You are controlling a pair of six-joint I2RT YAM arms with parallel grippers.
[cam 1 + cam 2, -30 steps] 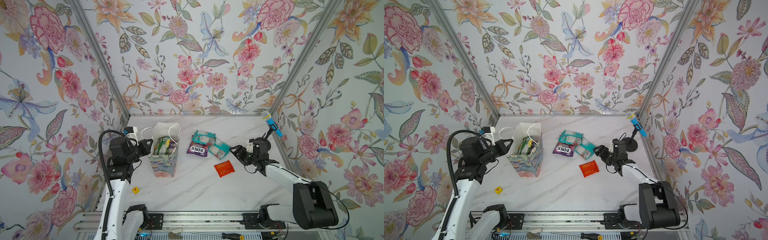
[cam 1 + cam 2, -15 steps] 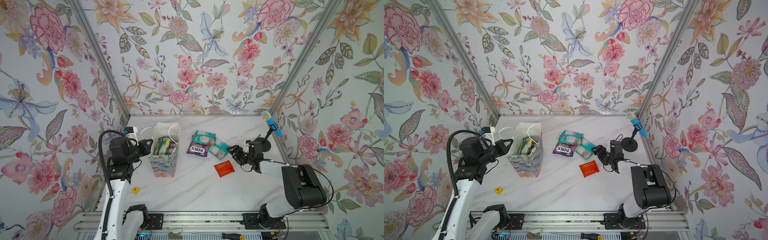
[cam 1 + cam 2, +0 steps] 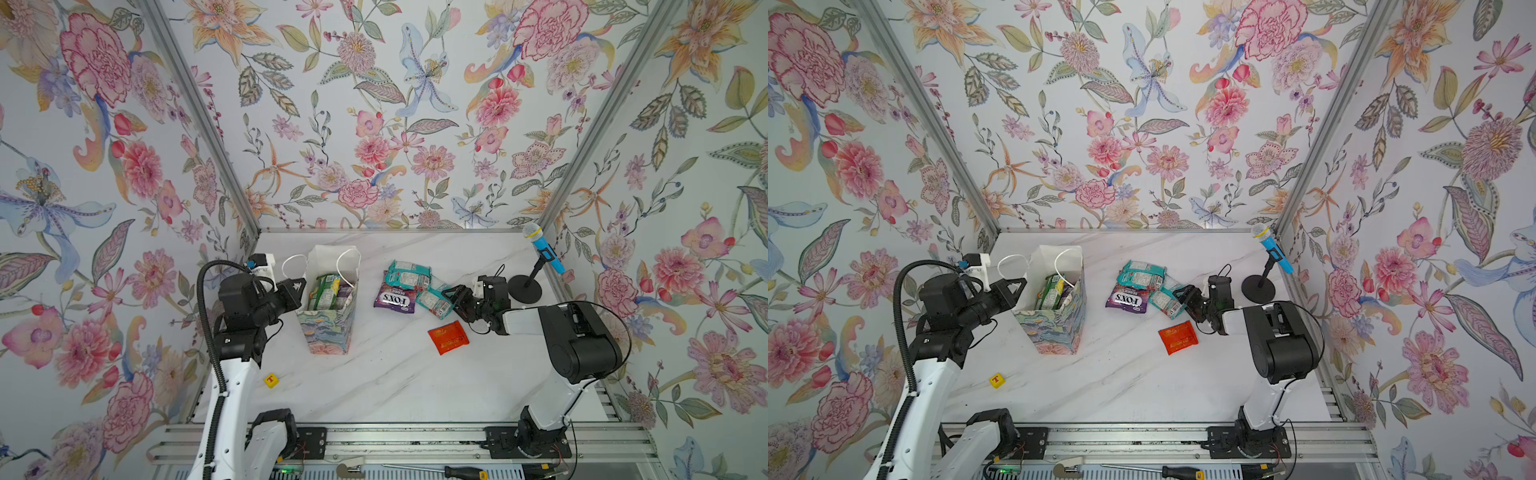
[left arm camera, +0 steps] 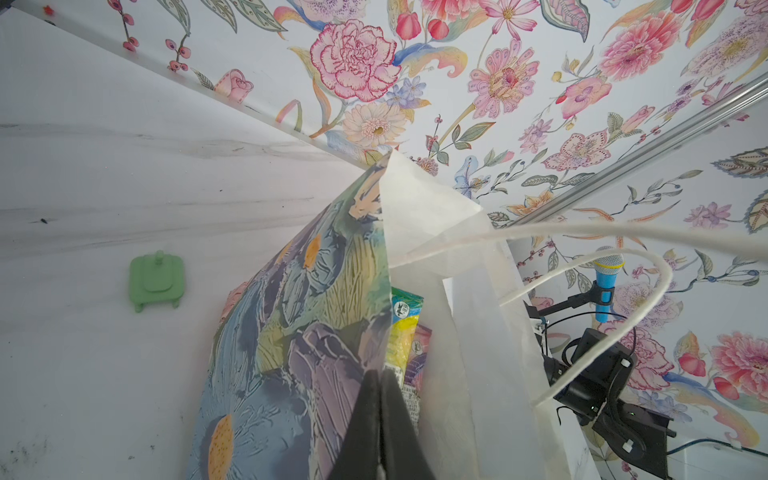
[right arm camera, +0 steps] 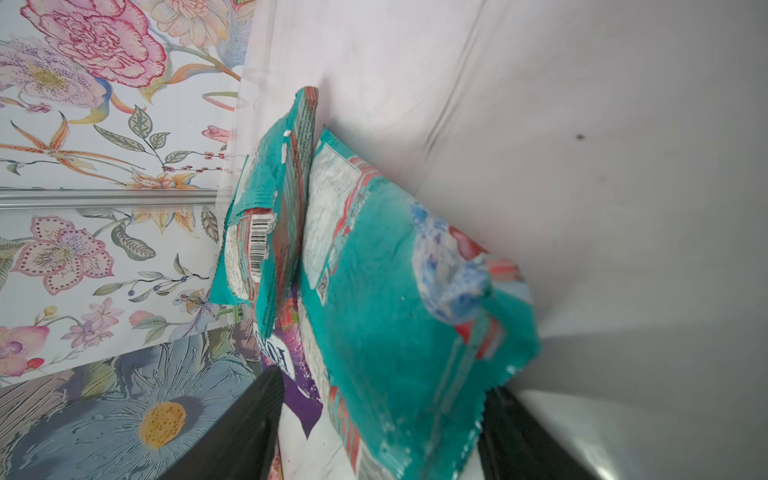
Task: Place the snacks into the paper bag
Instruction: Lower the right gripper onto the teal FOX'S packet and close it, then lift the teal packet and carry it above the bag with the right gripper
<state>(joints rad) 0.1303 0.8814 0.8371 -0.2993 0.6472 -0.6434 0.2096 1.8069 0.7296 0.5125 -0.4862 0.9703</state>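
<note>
Purple packet partly under teal packet

Paper bag: upright on surface, mouth open, blue-green flower print, white lining, cord handles. My left claw pinches its rim wall. Green and yellow packets stand inside. At bag's 3 o'clock, a heap: large teal packet and small teal packet overlap purple FOX'S packet. Red-orange sachet lies flat, apart, at heap's 5 o'clock.

Bright, even, diffuse light, faint soft shadows on the marble tabletop, wide-angle stretch at frame edges, nearest teal packet blurred.
</note>
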